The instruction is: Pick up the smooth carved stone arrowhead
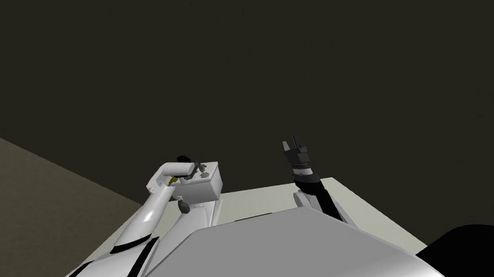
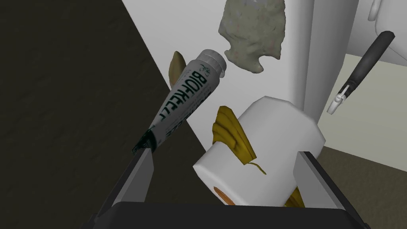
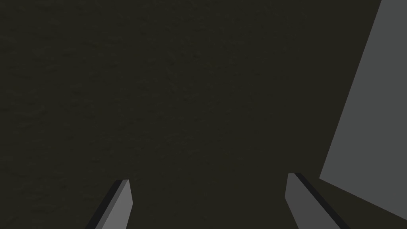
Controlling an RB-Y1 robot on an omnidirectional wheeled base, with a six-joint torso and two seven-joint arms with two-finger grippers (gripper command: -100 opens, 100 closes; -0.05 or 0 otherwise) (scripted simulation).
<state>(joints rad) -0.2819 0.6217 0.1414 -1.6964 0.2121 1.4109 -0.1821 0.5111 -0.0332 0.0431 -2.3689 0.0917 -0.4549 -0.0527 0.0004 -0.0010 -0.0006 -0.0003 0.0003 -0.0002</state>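
Observation:
The arrowhead (image 2: 252, 33) is a pale grey, rough-edged stone lying flat on top of a white box (image 2: 175, 32). In the head view the box (image 1: 208, 187) sits ahead on my left, with my left gripper (image 1: 186, 172) over its top. My left gripper (image 2: 224, 153) is open, and a white roll (image 2: 270, 159) lies between its fingers, nearer one finger (image 2: 318, 179). The arrowhead is well beyond the fingertips, past the roll. My right gripper (image 1: 295, 143) is raised over the dark floor; the right wrist view shows this gripper (image 3: 208, 183) open and empty.
A white tube with dark lettering (image 2: 187, 101) lies slanted between the roll and the box's edge, its cap almost at the arrowhead. A yellow ribbed thing (image 2: 230, 135) rests against the roll. A black-handled tool (image 2: 361, 71) lies on the pale platform (image 1: 258, 201) beside the box.

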